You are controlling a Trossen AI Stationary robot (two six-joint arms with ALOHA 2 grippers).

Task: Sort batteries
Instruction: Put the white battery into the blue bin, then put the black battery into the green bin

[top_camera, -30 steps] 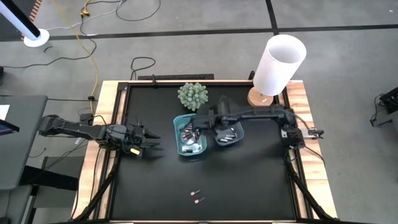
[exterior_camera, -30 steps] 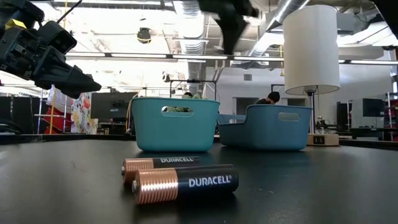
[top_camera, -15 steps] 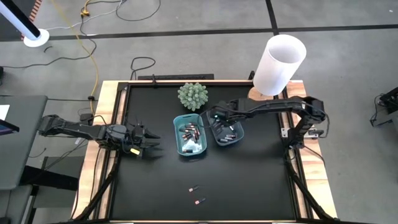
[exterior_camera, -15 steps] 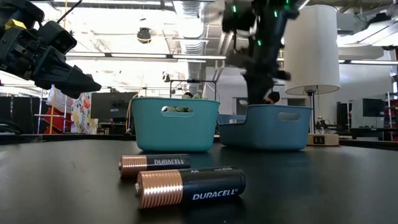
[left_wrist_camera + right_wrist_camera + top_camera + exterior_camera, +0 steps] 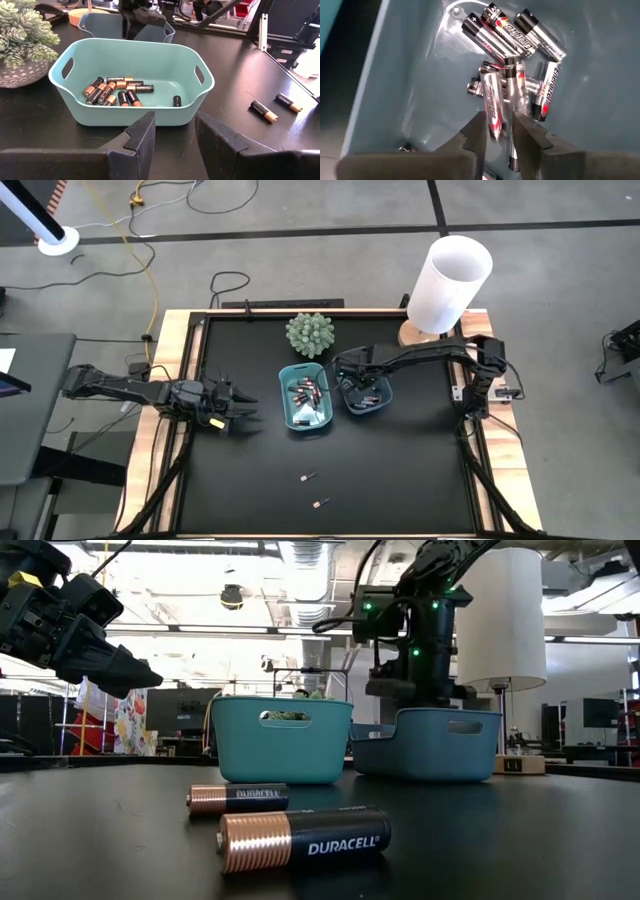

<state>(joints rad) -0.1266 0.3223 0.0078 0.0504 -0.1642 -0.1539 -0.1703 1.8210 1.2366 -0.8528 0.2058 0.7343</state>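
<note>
Glossy metallic batteries [image 5: 520,30] lie in a smooth plastic tray [image 5: 395,100]; matt black table [image 5: 400,470] with bare wood edging.

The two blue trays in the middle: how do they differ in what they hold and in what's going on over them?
The left tray holds dark, copper-ended batteries; the right tray holds silvery ones. The right tool reaches down into the right tray, a blurred silvery battery just beyond its tips; the left tool waits apart from the left tray, open. In the low view the left tray stands taller. Both are teal plastic with handle slots.
</note>
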